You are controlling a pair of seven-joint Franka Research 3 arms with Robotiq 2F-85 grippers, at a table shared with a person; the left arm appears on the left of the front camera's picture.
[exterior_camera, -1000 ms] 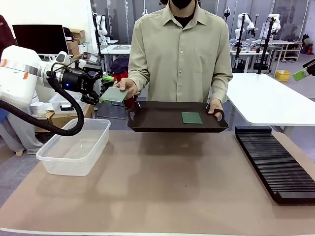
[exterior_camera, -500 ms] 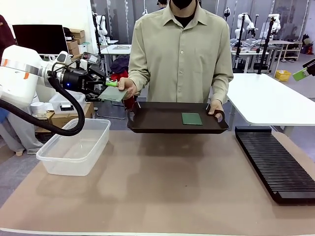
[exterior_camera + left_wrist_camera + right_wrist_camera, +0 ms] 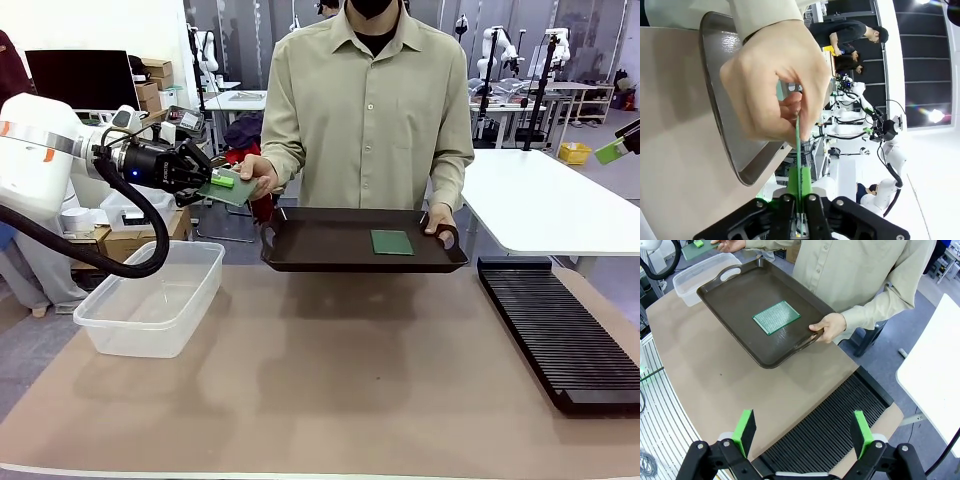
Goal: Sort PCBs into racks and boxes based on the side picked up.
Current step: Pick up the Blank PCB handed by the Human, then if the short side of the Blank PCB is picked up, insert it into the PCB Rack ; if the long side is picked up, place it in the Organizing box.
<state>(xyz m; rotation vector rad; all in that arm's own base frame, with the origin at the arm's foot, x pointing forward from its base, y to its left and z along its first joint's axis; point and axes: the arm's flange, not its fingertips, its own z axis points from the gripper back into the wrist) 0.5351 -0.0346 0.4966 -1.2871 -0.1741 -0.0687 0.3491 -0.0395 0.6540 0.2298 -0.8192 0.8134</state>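
A thin green PCB is held in the air at the far left of the table, above and behind the clear plastic tub. Two parties grip it at once. The left gripper has its jaws pinched shut on the board's near edge, and one of the person's hands pinches the opposite edge.

In the left wrist view, the board appears edge-on as a thin green line. It runs from between the closed green-padded fingers of the left gripper up into the person's hand, where thumb and fingers press it.

A second PCB lies flat, right of centre, on a wide dark brown tray. The person's other hand grips a handle at the tray's end and holds it over the far side of the table.

From the right wrist view, this board sits alone in the middle of the tray. The tub lies beyond the tray's far end.

The right gripper hangs high above the table with its jaws spread wide, holding nothing. Below it lies the long black slotted rack, which rests along the table's right edge, well apart from both boards.
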